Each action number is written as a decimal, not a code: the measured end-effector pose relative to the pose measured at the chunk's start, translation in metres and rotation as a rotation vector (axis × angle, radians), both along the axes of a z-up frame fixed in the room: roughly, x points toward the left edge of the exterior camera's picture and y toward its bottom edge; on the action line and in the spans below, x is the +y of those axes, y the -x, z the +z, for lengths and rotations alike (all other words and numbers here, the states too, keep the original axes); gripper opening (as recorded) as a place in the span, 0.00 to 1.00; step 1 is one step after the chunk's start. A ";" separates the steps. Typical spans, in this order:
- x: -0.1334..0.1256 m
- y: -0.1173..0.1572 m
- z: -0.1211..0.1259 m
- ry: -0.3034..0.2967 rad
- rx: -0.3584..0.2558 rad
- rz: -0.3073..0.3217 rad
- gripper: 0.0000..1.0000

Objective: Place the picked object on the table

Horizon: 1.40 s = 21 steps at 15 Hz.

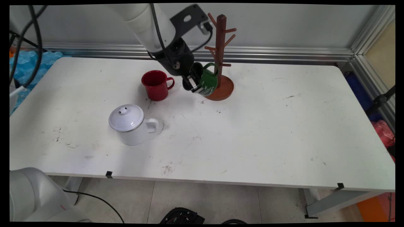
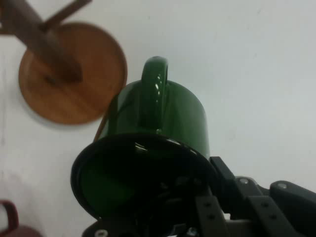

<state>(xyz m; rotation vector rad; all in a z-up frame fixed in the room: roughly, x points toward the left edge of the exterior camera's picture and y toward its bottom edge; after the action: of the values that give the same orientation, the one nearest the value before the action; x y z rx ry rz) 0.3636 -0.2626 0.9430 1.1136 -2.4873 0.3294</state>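
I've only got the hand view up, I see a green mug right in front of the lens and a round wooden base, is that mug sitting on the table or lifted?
Observer: Lifted. In the main view the green mug hangs tilted in the pincer, clear of the white table.
Operator: What is that wooden base part of?
Observer: A brown mug tree with pegs up its post; no mug hangs on it.
Operator: How near is the mug to it?
Observer: Right beside the post, with its handle up near a lower peg.
Operator: Anything else on the table?
Observer: A red mug stands upright to the picture's left of the pincer, and a white lidded pot stands nearer the camera.
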 end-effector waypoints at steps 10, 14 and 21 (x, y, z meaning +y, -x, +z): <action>-0.001 0.024 -0.039 -0.144 -0.189 0.113 0.00; -0.003 0.033 -0.051 -0.201 -0.240 0.160 0.00; -0.015 0.044 -0.072 -0.277 -0.293 0.221 0.00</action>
<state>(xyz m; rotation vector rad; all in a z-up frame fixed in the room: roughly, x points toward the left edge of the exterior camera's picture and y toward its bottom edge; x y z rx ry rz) 0.3195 -0.2780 0.8706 1.5577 -2.7297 0.2274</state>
